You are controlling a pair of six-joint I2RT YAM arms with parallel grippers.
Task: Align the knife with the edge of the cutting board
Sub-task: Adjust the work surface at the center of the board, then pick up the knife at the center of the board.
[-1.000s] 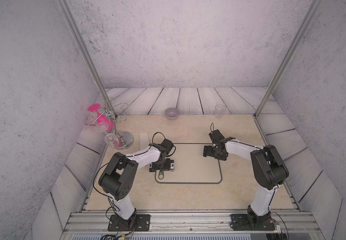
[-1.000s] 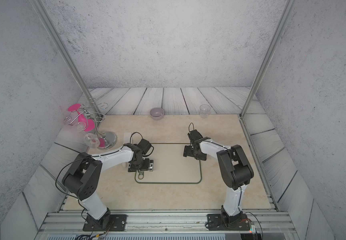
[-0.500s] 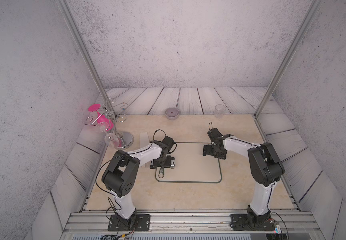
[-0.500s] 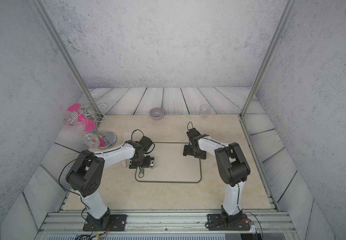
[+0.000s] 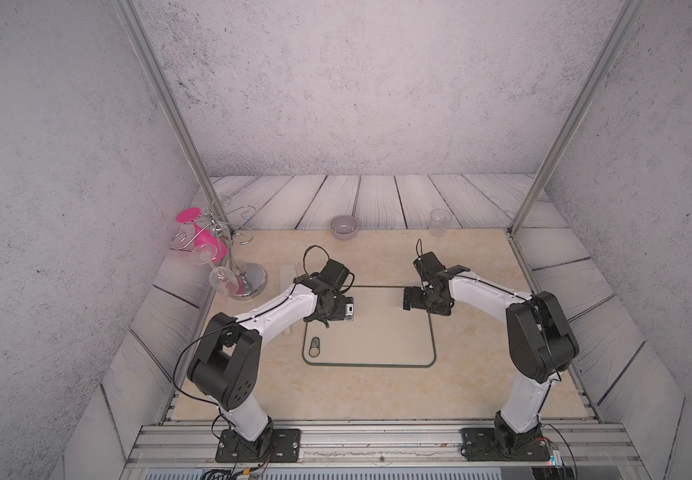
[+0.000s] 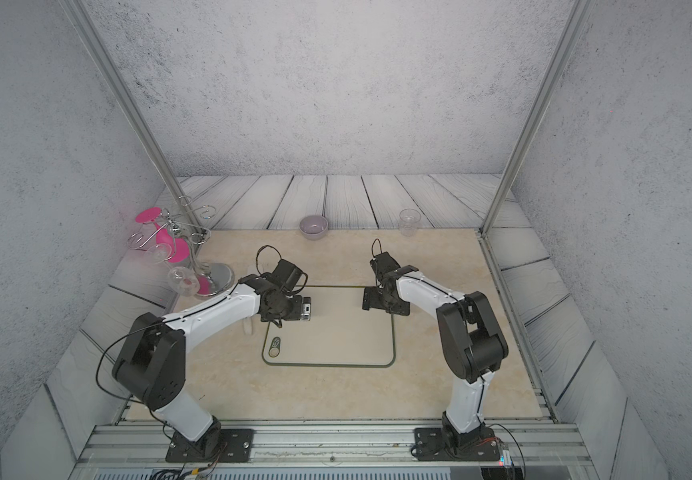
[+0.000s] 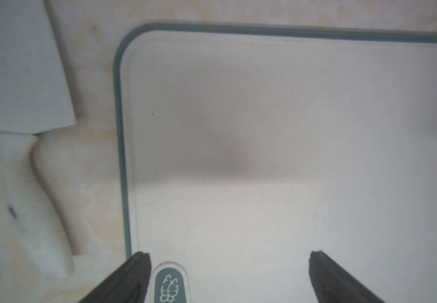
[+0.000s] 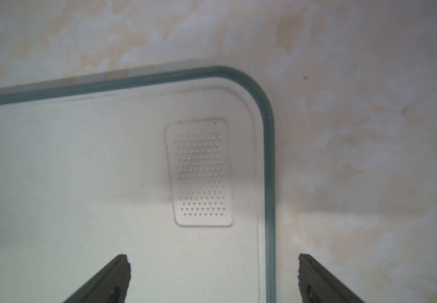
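The left gripper point(image 7: 228, 255) and the right gripper point(image 8: 213, 258) are standing wide open over corners of the cutting board point(image 7: 264, 131), gripping nothing. The knife point(image 7: 23, 91) is lying off-board beside the left gripper, its long axis nearly parallel to the adjacent board edge and its blade pointing ahead of the fingers.

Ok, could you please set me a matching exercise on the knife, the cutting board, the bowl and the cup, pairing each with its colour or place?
Things:
1. knife
2. cutting board
3. bowl
4. cup

Descriptions:
A. see-through
B. beige with a dark green rim
C. whitish, lying just off the board's side
D. greyish lilac, round

Pairs: 1-C, 2-B, 3-D, 4-A.
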